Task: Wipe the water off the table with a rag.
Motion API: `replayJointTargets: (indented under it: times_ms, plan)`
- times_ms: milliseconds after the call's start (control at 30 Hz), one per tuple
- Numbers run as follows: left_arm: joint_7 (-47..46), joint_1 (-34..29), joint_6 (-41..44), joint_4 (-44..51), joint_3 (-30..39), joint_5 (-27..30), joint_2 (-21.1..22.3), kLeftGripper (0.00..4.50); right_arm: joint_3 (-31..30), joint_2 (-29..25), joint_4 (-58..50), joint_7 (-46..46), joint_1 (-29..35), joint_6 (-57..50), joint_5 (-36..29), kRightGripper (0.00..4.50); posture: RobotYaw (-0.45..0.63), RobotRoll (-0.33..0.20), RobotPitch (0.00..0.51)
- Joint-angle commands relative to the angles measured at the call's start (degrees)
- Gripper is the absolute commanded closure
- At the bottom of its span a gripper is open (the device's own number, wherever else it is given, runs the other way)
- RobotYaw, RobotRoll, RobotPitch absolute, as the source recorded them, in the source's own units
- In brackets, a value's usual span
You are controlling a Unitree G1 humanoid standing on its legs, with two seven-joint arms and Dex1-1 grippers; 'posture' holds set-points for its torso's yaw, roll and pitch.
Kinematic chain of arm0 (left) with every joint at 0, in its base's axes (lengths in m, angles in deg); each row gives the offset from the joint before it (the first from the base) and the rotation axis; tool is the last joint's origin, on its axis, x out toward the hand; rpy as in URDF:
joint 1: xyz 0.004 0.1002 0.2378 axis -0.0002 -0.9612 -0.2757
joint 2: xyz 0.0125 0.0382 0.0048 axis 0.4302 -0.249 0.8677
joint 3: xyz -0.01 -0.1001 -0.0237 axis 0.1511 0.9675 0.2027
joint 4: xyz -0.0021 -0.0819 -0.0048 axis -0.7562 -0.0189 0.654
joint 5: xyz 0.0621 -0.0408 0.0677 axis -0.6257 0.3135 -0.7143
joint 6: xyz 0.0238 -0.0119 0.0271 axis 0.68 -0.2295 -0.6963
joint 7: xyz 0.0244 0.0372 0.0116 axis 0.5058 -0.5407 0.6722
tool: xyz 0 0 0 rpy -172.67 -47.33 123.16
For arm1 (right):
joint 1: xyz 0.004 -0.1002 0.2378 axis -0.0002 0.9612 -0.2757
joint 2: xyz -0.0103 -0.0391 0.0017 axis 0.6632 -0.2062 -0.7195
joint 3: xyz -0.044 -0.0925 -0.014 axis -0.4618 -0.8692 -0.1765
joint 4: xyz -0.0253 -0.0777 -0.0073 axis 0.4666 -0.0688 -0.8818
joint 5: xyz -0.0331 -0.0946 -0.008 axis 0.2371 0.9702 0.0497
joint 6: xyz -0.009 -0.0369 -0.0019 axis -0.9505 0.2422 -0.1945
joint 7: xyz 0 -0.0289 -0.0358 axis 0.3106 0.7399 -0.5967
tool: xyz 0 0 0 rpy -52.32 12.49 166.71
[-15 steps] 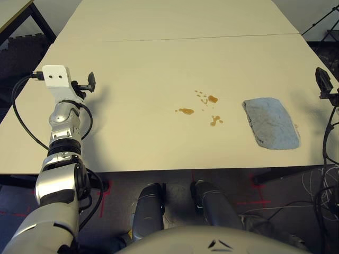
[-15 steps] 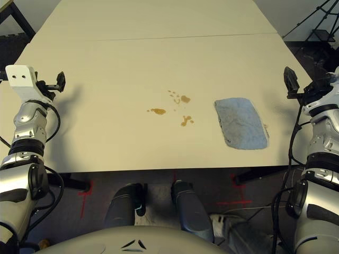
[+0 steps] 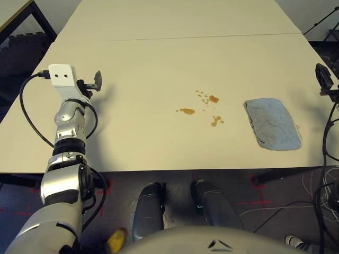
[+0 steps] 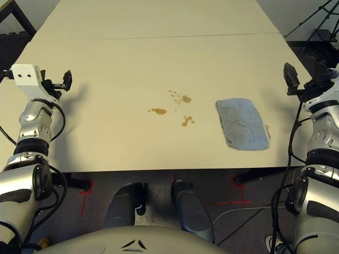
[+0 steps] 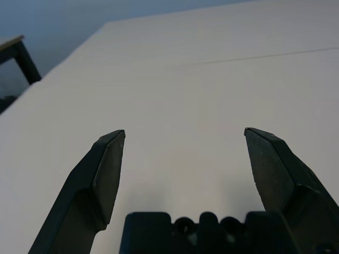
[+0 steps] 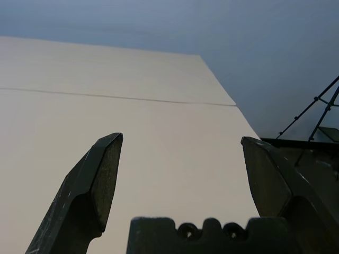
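Right gripper [image 4: 290, 79] sits at the table's right edge, partly cut off in the left eye view; its wrist cam shows the fingers [image 6: 98, 185] spread wide, nothing between them. Left gripper [image 3: 95, 80] is over the table's left side, fingers [image 5: 103, 174] likewise apart and empty. Table [image 3: 159, 58] is pale beige w/ a thin seam across. Water [image 3: 204, 108] is a small scatter of amber-brown drops and blotches near the middle, approx. ten or more, smallest ones hard to count. Rag [image 3: 273, 124] is grey-blue, fuzzy, lying flat to the right of the drops, apart from them and near the front-right edge, not touched by either gripper.
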Motion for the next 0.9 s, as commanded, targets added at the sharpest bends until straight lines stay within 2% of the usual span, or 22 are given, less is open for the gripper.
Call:
replayJointTargets:
  times_ms: [33, 233, 433, 667, 900]
  plan:
    - [11.4, -2.0, 3.5, 4.2, -0.4, 3.8, 1.8, 0.0, 0.0, 1.3, -2.4, 0.8, 1.3, -0.9, -0.5, 0.05, -0.21, 0.0, 0.173]
    - [31.6, -8.0, 13.5, 17.0, -2.7, 10.6, 4.7, 0.0, -0.3, 1.9, -1.5, 1.3, 0.2, -1.1, 0.1, 0.05, -0.19, 0.0, 0.156]
    - [45.4, -11.0, 21.3, 22.8, -6.6, 12.4, 9.0, 0.0, -0.8, 1.8, -1.1, 1.1, -1.2, -1.7, 0.4, 0.05, -0.2, 0.0, 0.155]
    - [50.3, -10.5, 23.3, 24.5, -9.2, 11.6, 8.8, 0.0, 0.1, -0.9, -4.9, -1.3, 0.8, -8.3, -1.2, 0.05, -0.22, 0.0, 0.141]
    - [51.8, -9.4, 20.5, 22.0, -11.1, 9.8, 8.1, 0.0, -0.1, -6.4, -16.3, -9.5, 8.4, -26.0, -6.5, 0.05, -0.24, 0.0, 0.132]
